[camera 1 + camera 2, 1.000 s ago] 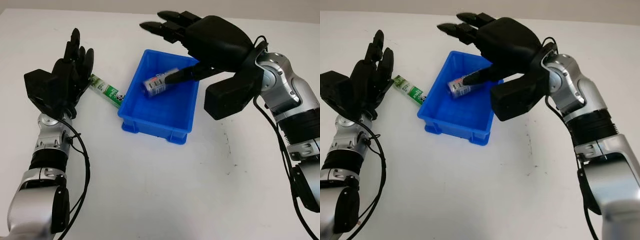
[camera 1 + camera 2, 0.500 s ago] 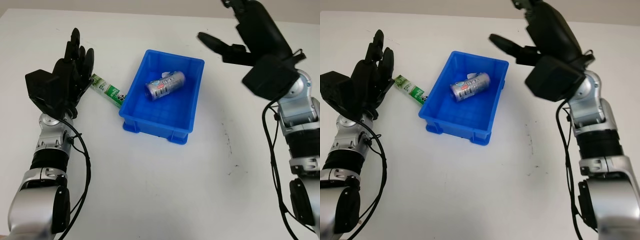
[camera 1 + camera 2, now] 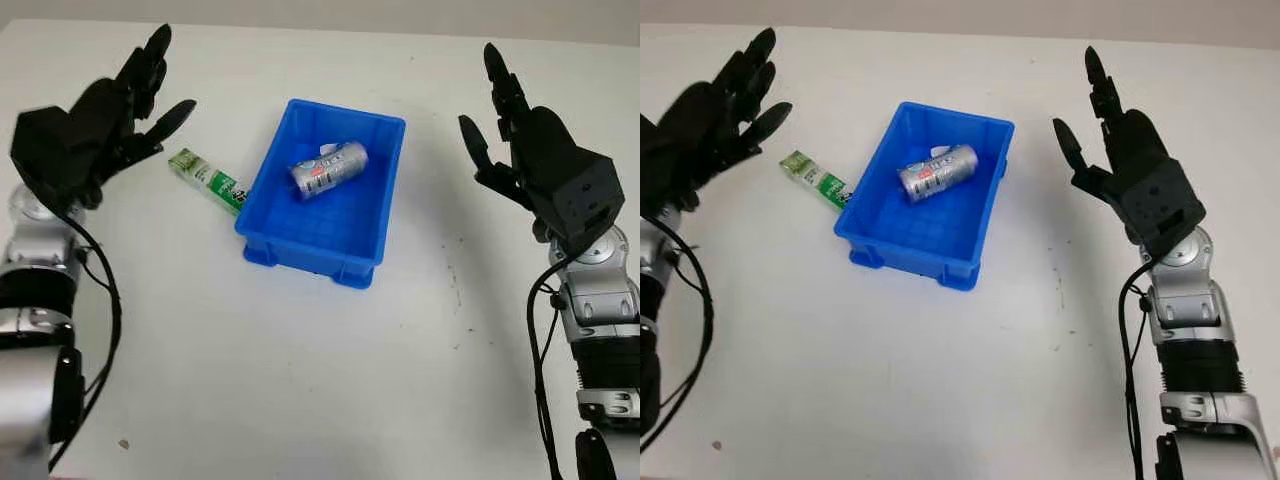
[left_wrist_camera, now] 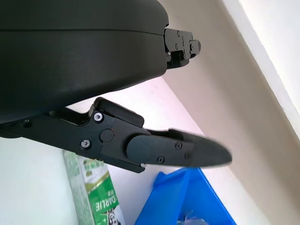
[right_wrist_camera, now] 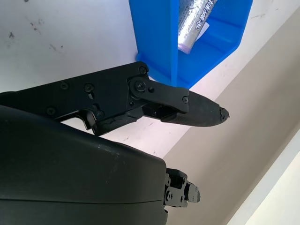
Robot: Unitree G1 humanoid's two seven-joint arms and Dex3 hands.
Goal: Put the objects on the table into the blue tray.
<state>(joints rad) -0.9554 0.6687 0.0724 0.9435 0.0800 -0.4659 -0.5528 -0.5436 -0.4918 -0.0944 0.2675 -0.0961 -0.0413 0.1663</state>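
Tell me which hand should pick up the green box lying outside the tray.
Left. The open left hand hovers beside the green box, which lies on the table against the blue tray's left wall. The open right hand is off to the right of the tray.

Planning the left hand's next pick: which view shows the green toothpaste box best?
The left eye view: the green toothpaste box lies whole on the table, one end at the blue tray's outer wall, left hand open beside it. The right eye view shows much the same. The left wrist view shows one end, partly behind a finger.
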